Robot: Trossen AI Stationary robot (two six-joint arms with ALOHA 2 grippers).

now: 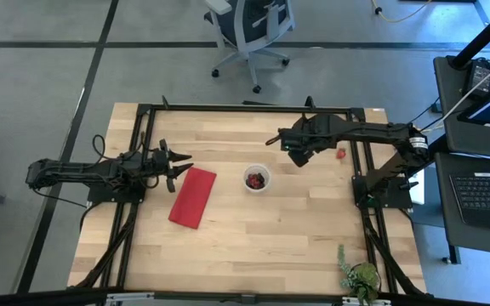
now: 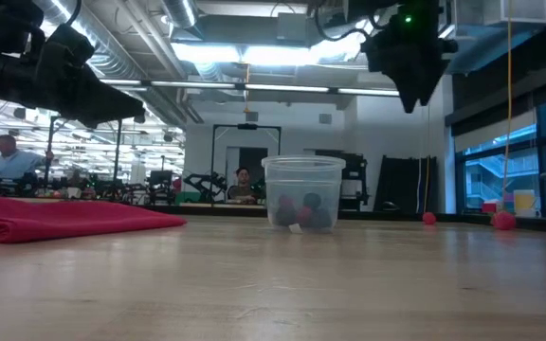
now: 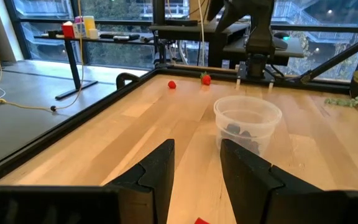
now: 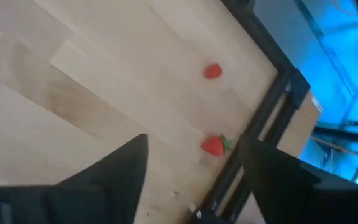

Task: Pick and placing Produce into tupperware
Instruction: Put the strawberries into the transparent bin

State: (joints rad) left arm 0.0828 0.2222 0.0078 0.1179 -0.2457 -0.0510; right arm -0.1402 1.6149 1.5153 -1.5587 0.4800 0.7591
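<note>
The tupperware [image 1: 257, 178], a small clear round cup, stands on its base at the middle of the table with several dark cherries in it. It also shows in the low view [image 2: 303, 192] and the left wrist view [image 3: 247, 118]. Two red berries [image 4: 212, 71] [image 4: 214, 145] lie on the table near the right frame rail; in the high view they show as one red spot [image 1: 340, 154]. My right gripper [image 4: 191, 155] hangs open and tipped downward above the table between cup and berries [image 1: 299, 153], with nothing between its fingers. My left gripper [image 3: 196, 168] waits open at the table's left [image 1: 177, 163], pointing level toward the cup.
A flat magenta cloth [image 1: 192, 196] lies left of the cup, just in front of my left gripper. A green leafy plant [image 1: 360, 276] sits at the near right corner. Black frame rails [image 1: 356, 161] border the table. People sit in the room behind [image 2: 243, 180].
</note>
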